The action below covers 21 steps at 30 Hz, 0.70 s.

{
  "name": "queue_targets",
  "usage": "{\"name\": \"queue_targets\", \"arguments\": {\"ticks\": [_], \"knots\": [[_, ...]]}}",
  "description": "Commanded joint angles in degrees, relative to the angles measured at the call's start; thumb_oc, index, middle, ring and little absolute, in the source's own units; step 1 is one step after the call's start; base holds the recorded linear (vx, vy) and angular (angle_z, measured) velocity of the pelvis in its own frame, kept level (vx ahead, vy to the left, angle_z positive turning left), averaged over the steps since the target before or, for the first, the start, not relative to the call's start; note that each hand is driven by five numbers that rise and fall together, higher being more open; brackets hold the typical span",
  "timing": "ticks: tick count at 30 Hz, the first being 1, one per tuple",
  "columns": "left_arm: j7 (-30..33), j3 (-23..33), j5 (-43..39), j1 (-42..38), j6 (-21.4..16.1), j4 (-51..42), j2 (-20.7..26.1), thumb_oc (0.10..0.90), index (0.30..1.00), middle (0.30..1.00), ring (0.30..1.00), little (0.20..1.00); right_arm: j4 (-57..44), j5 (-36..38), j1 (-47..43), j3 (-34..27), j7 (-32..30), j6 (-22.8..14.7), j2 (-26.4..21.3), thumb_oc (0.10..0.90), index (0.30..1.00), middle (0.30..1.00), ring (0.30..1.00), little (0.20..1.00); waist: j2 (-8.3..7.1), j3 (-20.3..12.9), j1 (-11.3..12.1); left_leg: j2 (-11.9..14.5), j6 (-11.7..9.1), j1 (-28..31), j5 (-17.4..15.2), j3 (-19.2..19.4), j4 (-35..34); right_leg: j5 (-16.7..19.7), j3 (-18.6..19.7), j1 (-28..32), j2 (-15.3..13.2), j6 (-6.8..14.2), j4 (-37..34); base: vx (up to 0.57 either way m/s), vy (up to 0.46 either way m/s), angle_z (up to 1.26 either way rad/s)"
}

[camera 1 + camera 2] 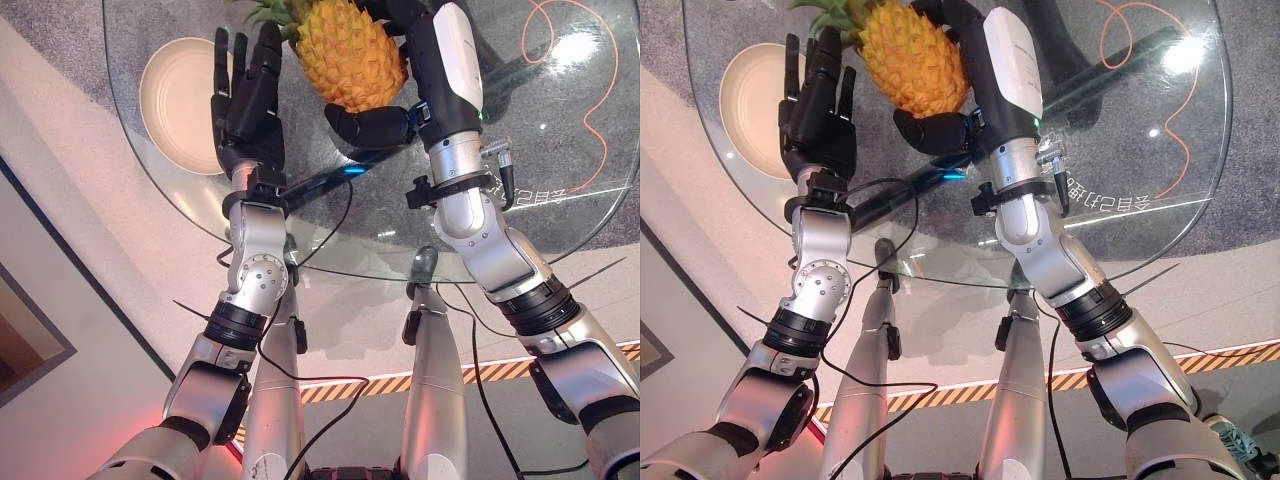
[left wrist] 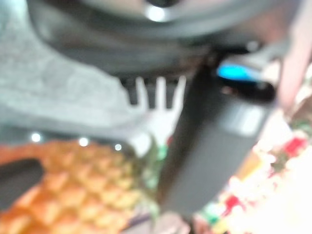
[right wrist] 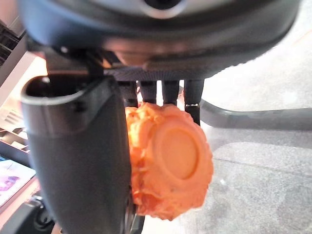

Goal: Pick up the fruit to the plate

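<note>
While the right hand (image 1: 375, 125) clamps it, the yellow-orange pineapple with green leafy crown (image 1: 345, 50) sits over the round clear glass table (image 1: 560, 150).
Thumb curls under the fruit's base, fingers round its far side. Left hand (image 1: 245, 100), fingers straight and apart, just left of the pineapple. Round cream plate (image 1: 175, 100) further left, beside that hand.
</note>
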Motion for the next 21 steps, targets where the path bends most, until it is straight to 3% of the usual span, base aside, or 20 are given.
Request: {"name": "queue_targets", "arguments": {"ticks": [1,12,21], "knots": [[-3.32,0.4,5.58,-8.24,-4.86,-2.01,1.18,0.8,0.9,0.9,0.9,0.9,-5.98,-3.87,-6.47,-4.26,-4.64,-6.86,2.34,0.1,0.3,0.3,0.3,0.2,-2.7,-1.37,0.58,0.31,-0.59,0.83,-4.51,-0.01,3.2,11.7,-2.45,4.39,2.17,-0.19,-13.13,0.0,0.0,0.0],[-4.58,1.09,5.69,-8.55,-6.54,-2.47,1.58,0.8,0.9,0.9,0.9,0.9,-5.66,-3.57,-6.71,-3.99,-1.64,-7.16,1.89,0.1,0.3,0.3,0.3,0.2,-2.67,-1.37,0.67,0.23,-0.6,0.3,-4.03,0.02,3.13,12.06,-2.47,4.0,2.08,-0.24,-13.28,0.0,0.0,0.0],[-5.99,0.58,8.82,-8.74,-2.68,-2.93,2.53,0.8,0.9,0.9,0.9,0.9,-6.91,-4.02,-7.9,-2.04,5.35,-8.85,1.12,0.1,0.3,0.3,0.3,0.2,-2.6,-1.37,0.93,0.27,-0.82,0.58,-4.57,-0.11,3.14,11.49,-2.53,4.29,2.13,-0.13,-13.23,0.0,0.0,0.0]]}}
